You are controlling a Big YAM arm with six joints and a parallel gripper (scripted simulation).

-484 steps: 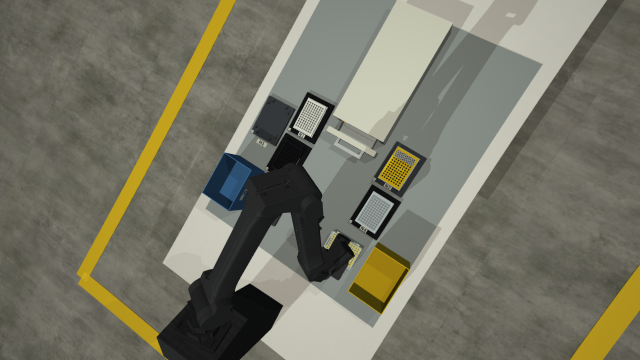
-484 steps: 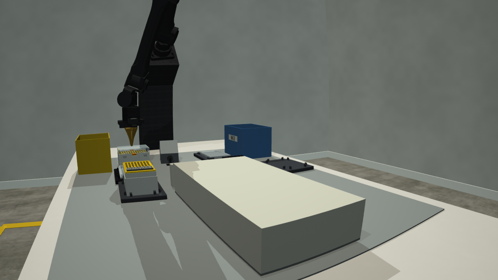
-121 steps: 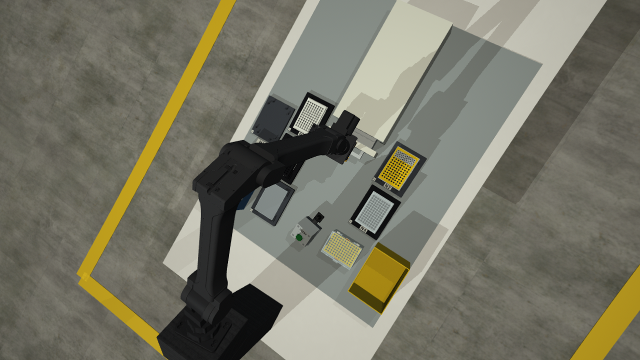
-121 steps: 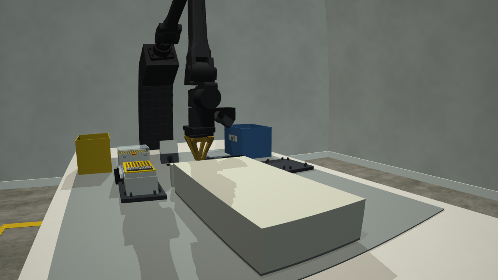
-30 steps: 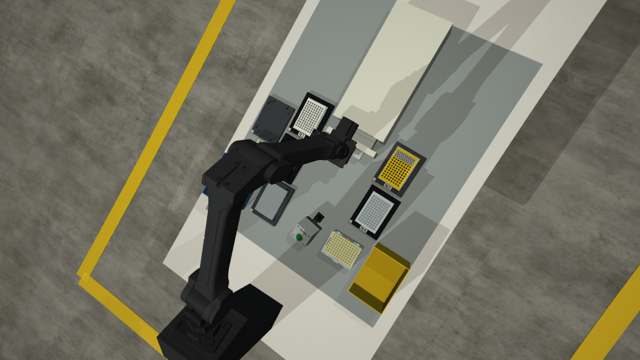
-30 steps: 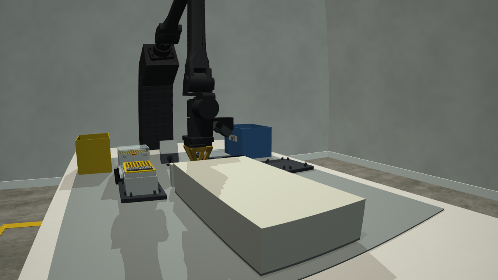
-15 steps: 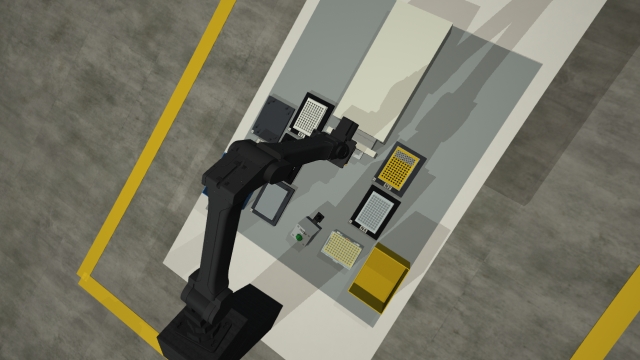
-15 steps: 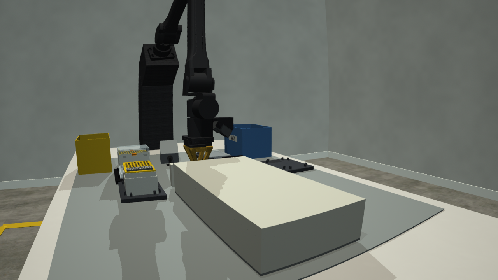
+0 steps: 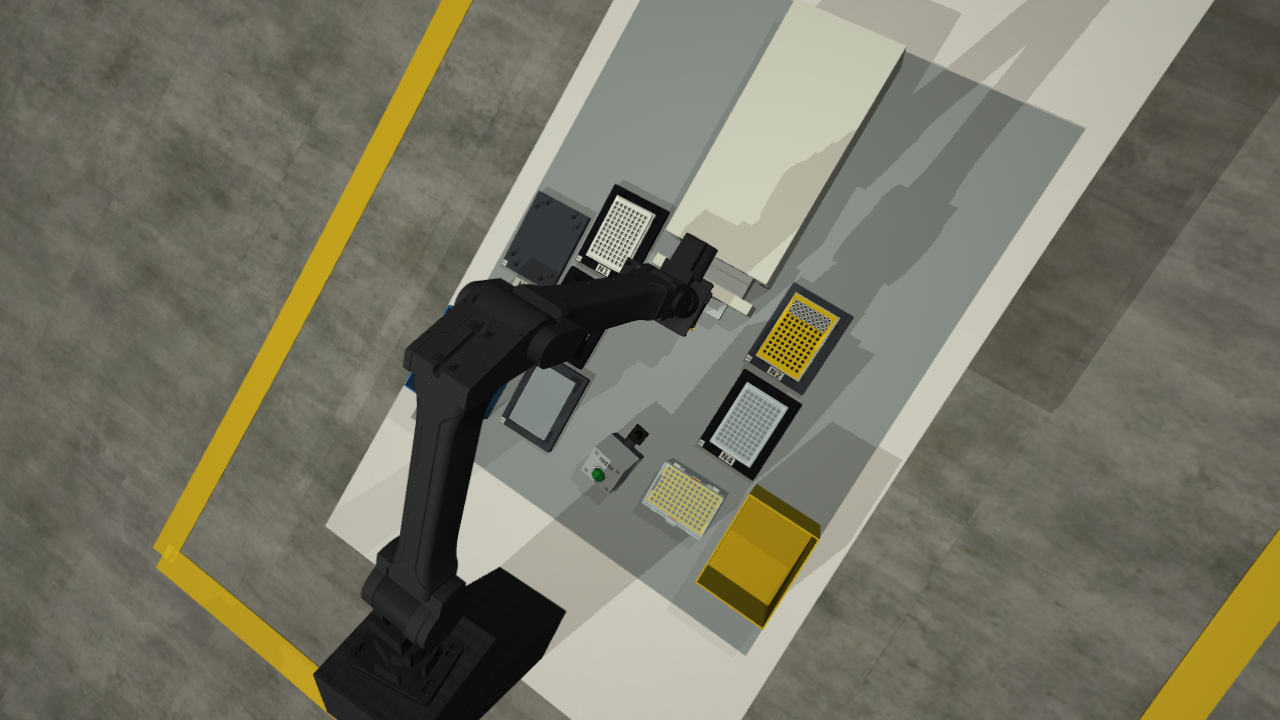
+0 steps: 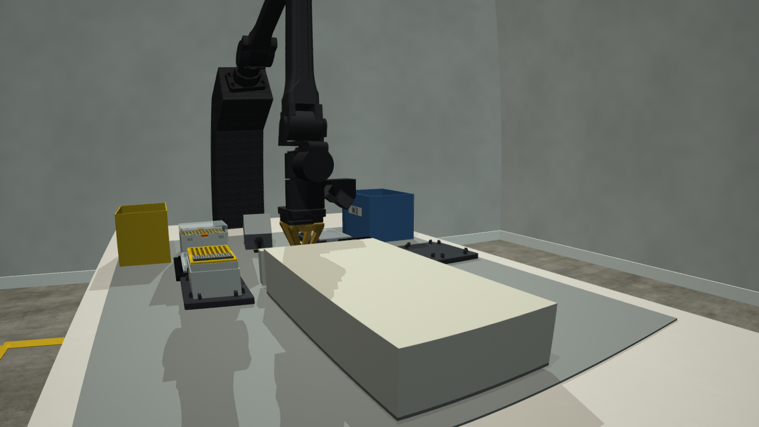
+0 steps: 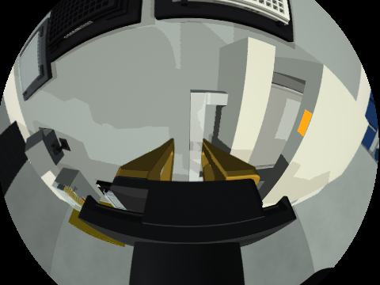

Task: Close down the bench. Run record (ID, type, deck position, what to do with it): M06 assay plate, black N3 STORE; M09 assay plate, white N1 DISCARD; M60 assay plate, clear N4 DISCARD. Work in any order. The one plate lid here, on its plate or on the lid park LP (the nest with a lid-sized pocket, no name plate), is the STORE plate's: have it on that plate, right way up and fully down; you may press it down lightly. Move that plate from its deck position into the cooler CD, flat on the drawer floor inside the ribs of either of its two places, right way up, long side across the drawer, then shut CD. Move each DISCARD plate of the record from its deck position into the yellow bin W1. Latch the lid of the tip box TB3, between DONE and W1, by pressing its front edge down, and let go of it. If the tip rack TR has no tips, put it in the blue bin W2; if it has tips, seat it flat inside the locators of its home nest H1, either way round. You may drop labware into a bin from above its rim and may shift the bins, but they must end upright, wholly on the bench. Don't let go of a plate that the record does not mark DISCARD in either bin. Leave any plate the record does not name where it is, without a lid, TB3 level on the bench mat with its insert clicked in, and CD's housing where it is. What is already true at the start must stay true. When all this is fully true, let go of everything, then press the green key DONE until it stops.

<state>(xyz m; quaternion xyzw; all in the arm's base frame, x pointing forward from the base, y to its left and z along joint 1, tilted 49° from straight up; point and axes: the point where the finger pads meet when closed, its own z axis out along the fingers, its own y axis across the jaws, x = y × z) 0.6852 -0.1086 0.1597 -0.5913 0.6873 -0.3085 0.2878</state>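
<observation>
My gripper (image 11: 187, 143) (image 10: 303, 243) points down, fingers partly apart and empty, over the white handle (image 11: 196, 115) of the cooler drawer front (image 11: 253, 99) (image 9: 739, 302). The drawer stands a little out of the housing (image 9: 805, 134) (image 10: 414, 286). White plate M09 (image 9: 621, 231) (image 11: 269, 9) sits on N1. Black plate M06 (image 11: 85, 17) sits in its nest, mostly hidden under the arm in the top view. Clear plate M60 (image 9: 750, 422) sits on N4. A pale lid (image 9: 544, 402) (image 11: 32, 65) lies on the lid park. Yellow tip rack (image 9: 792, 344) (image 10: 212, 254) on N2 shows grey tips in some rows.
Home nest H1 (image 9: 546, 237) (image 10: 440, 250) is bare. Tip box TB3 (image 9: 684, 498) (image 10: 203, 233) stands between the green key DONE (image 9: 598, 475) and the yellow bin W1 (image 9: 760, 555) (image 10: 143, 238). Blue bin W2 (image 10: 389, 214) is mostly hidden by the arm in the top view.
</observation>
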